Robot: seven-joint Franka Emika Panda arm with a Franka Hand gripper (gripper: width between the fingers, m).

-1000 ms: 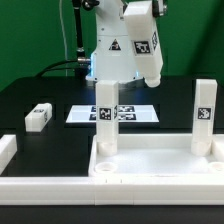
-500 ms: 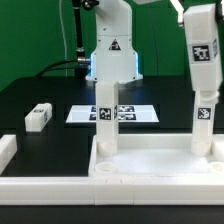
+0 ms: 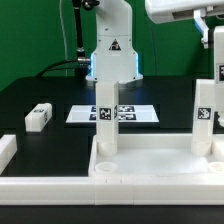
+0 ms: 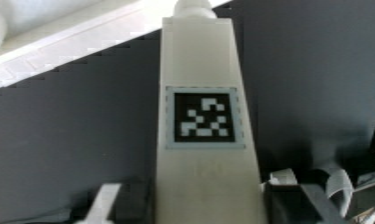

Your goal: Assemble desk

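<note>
**Desk: two legs up, third in hand**

Top [image 3: 150, 184] sits at the front of the table [image 3: 60, 95], rim up. Left leg [image 3: 105, 125] and right leg [image 3: 204, 120] stand upright in its far corners; can't tell how firmly seated. Gripper [image 4: 198, 205] is clamped on the third leg [image 4: 203, 110], held high by the exterior view's right edge. Fourth leg [image 3: 38, 117] lies loose at that view's left. Roughly halfway by my read: two legs left to fit.

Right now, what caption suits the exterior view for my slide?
Desk top with two legs upright at its far corners; a third leg lies loose.
</note>
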